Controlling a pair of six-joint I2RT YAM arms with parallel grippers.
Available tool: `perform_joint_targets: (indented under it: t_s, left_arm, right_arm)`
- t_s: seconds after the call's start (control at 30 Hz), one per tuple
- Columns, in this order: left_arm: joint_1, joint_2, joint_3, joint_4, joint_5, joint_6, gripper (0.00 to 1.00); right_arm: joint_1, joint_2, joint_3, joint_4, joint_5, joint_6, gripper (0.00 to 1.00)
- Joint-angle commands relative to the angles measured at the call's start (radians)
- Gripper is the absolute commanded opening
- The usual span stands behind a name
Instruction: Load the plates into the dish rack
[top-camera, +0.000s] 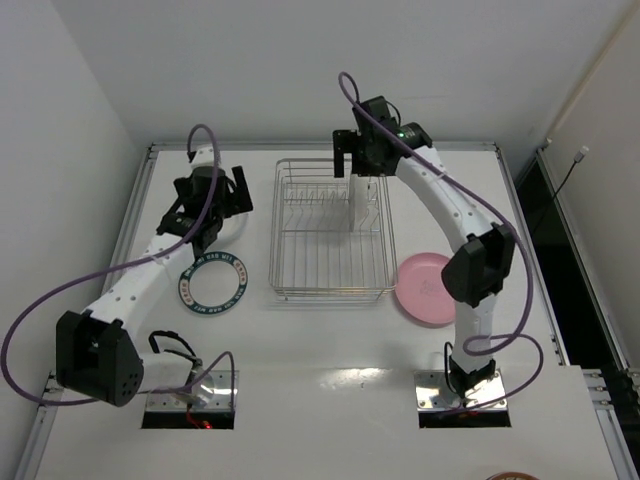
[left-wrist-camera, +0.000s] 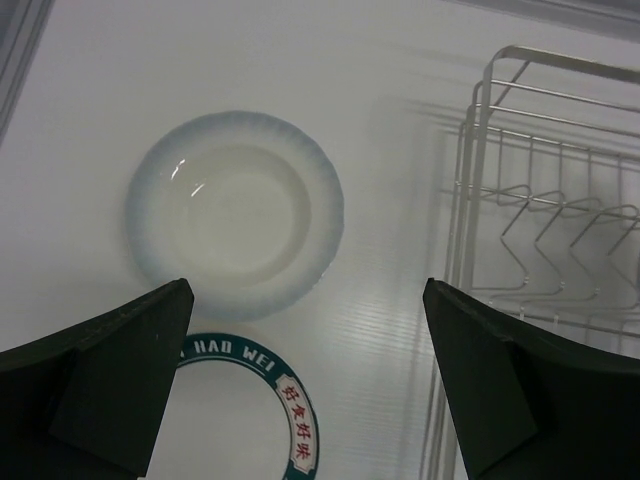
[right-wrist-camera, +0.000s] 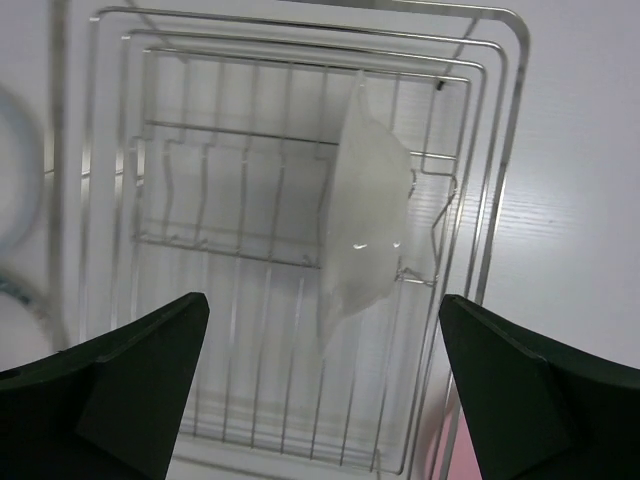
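Your left jaws and right jaws both stand wide apart, holding nothing; a white plate (right-wrist-camera: 365, 230) stands on edge in the dish rack (top-camera: 330, 230), right of its free slots; a second white plate (left-wrist-camera: 235, 215) lies on the surface (top-camera: 330, 340), perhaps touching the lettered plate (top-camera: 215, 282); your right arm (top-camera: 470, 260) hides part of the pink plate (top-camera: 420, 295).

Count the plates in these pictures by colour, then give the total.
White: 2, the white plate standing in the dish rack and the white plate lying flat
Pink: 1, the pink plate
White with a dark lettered rim: 1, the lettered plate
Total: 4
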Motion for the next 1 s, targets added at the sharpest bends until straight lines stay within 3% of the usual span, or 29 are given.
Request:
perform_joint_targets:
  t_s: [0.0, 0.13, 0.5, 0.77, 0.97]
  left_arm:
    - [-0.009, 0.081, 0.032, 0.113, -0.038, 0.141, 1.0]
    - [-0.009, 0.206, 0.041, 0.158, -0.026, 0.285, 1.0]
    - [-0.009, 0.501, 0.188, 0.144, -0.067, 0.295, 1.0]
    - [0.0, 0.697, 0.284, 0.057, -0.098, 0.25, 1.0]
    - [0.009, 0.718, 0.271, 0.048, -0.096, 0.229, 0.98]
  right_arm:
    - [-0.032, -0.143, -0.051, 0.122, -0.179, -0.011, 1.0]
    - [-0.083, -0.183, -0.089, 0.143, -0.374, -0.011, 1.0]
    - [-0.169, -0.375, -0.168, 0.222, -0.61, 0.026, 1.0]
    - [-0.223, -0.401, -0.131, 0.214, -0.644, 0.026, 1.0]
    - [-0.279, -0.369, -0.122, 0.205, -0.707, 0.026, 1.0]
